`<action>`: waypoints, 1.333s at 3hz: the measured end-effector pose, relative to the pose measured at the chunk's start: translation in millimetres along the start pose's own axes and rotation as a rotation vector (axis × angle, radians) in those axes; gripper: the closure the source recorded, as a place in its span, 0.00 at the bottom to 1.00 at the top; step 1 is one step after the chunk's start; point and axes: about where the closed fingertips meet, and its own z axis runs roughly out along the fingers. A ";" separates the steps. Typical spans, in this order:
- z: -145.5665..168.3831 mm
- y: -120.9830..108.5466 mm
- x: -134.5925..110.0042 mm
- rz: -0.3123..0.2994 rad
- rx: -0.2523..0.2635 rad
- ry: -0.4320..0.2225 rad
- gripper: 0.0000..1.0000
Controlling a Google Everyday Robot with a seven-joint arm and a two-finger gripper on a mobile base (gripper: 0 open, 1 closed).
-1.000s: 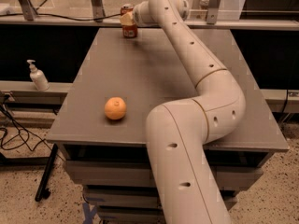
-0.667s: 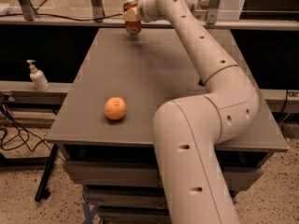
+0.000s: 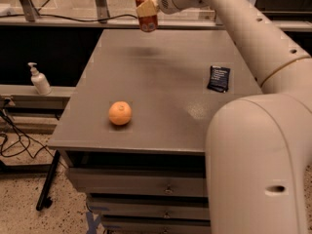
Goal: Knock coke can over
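The coke can [image 3: 149, 24] is pinched by the claw [image 3: 147, 9] above the surface's [image 3: 161, 82] far edge, well apart from the orange [image 3: 120, 113]

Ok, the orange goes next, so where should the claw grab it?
Grip the orange across its middle, from straight above: it is round and sits alone on the table, with open space on every side. The claw is over the far edge, shut on the can.
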 end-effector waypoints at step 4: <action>-108.8 75.5 6.0 -0.629 -0.032 0.540 1.00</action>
